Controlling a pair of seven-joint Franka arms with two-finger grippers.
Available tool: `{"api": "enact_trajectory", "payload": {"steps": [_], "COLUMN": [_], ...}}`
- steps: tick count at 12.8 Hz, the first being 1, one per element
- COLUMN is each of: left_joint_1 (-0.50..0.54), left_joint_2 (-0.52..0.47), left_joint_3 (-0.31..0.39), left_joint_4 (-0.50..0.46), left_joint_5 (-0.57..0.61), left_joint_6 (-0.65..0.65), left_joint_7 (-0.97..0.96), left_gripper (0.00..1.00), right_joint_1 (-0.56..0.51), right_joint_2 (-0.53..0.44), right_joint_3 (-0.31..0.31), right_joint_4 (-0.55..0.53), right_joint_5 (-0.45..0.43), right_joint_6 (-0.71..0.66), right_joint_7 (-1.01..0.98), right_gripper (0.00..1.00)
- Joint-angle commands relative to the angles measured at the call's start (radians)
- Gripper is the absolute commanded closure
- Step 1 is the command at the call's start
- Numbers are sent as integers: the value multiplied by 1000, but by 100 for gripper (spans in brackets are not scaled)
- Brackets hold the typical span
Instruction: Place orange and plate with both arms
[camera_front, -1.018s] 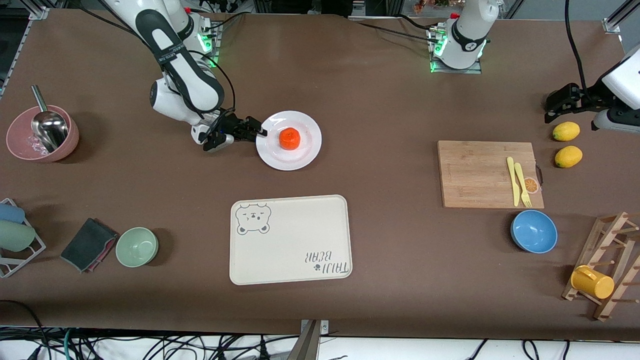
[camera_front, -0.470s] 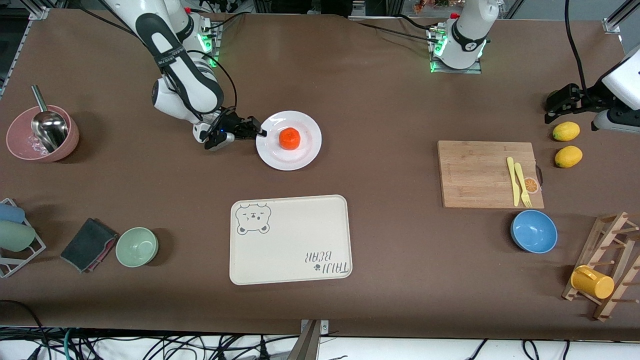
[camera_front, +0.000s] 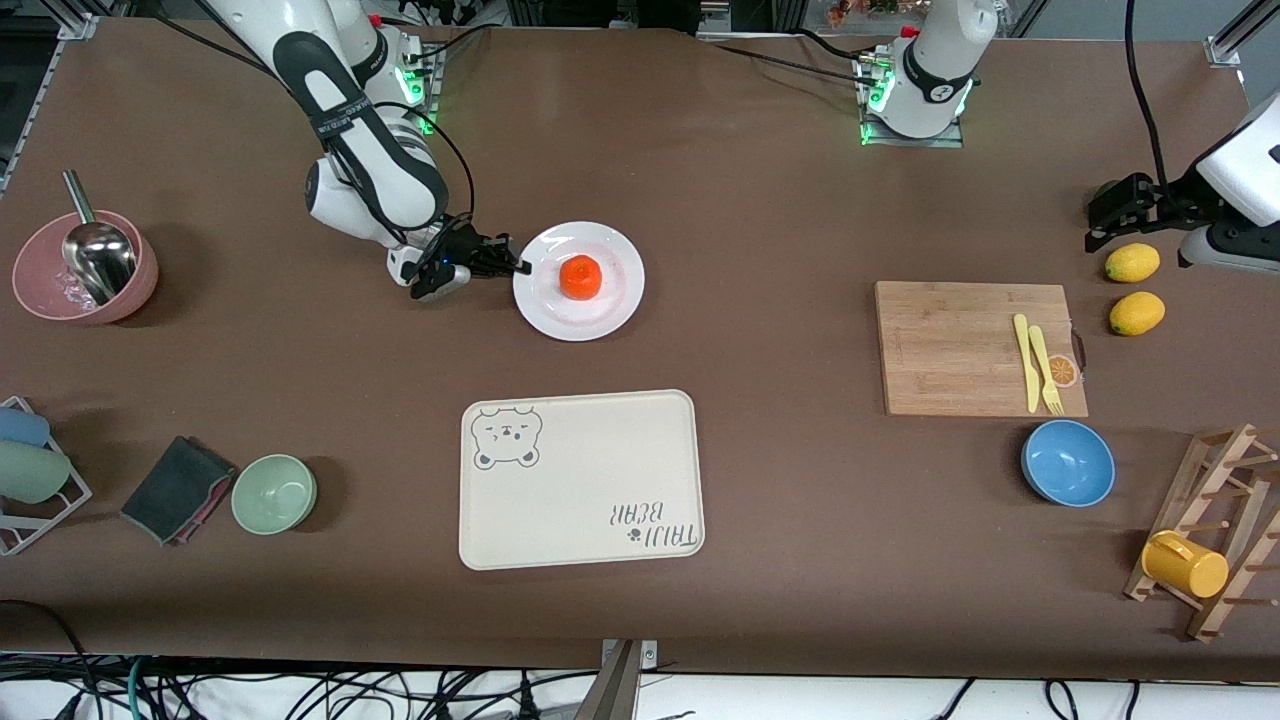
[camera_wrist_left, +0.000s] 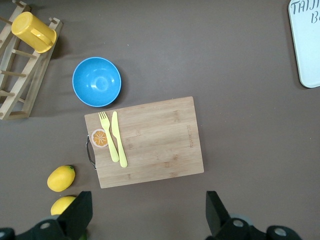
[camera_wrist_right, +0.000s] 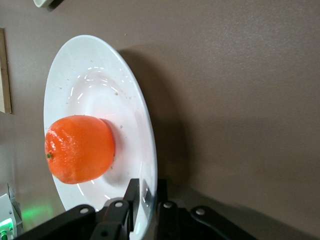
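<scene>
The orange (camera_front: 580, 276) lies in the middle of the white plate (camera_front: 615, 300), which rests on the table toward the right arm's end. My right gripper (camera_front: 520, 266) is low at the plate's edge, part open around the rim. In the right wrist view one finger sits over the plate (camera_wrist_right: 95, 80) rim and one under it at my right gripper (camera_wrist_right: 145, 192), close to the orange (camera_wrist_right: 80, 149). My left gripper (camera_front: 1105, 215) hangs open over bare table beside the lemons. The left wrist view shows my left gripper (camera_wrist_left: 147, 220) spread wide and holding nothing.
A cream bear tray (camera_front: 580, 480) lies nearer the camera than the plate. A cutting board (camera_front: 950, 350) with yellow cutlery, two lemons (camera_front: 1132, 262), a blue bowl (camera_front: 1068, 462) and a rack with a yellow cup (camera_front: 1185, 565) crowd the left arm's end. A green bowl (camera_front: 274, 493) and pink bowl (camera_front: 85, 268) sit at the right arm's end.
My right gripper's fingers have closed in on the plate's rim. The plate and orange have barely shifted. The left arm has drifted slightly.
</scene>
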Motion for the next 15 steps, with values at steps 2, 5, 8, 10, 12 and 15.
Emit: {"api": "enact_trajectory", "payload": {"steps": [2, 5, 8, 10, 12, 15], "left_joint_1": [69, 88, 88, 88, 86, 88], "left_joint_2": [-26, -46, -64, -62, -53, -50], "left_joint_3": [1, 3, 0, 1, 1, 0], "left_joint_4": [-10, -10, -10, -9, -9, -9], "left_joint_5": [-17, -20, -17, -18, -25, -28], "left_joint_6": [-21, -51, -83, -87, -87, -87], "left_joint_7": [29, 31, 29, 29, 28, 29], "left_gripper": [0, 0, 0, 0, 0, 0], "right_joint_1": [-5, -5, -5, -5, -5, -5], "right_joint_2": [0, 2, 19, 17, 19, 19], "right_joint_3": [11, 11, 9, 9, 9, 8], "right_joint_4": [10, 7, 7, 7, 7, 7], "right_joint_5": [27, 27, 29, 29, 29, 29], "right_joint_6": [13, 13, 15, 15, 13, 13], "right_joint_7": [-29, -38, -61, -61, -61, -61], "right_gripper": [80, 81, 83, 83, 83, 83]}}
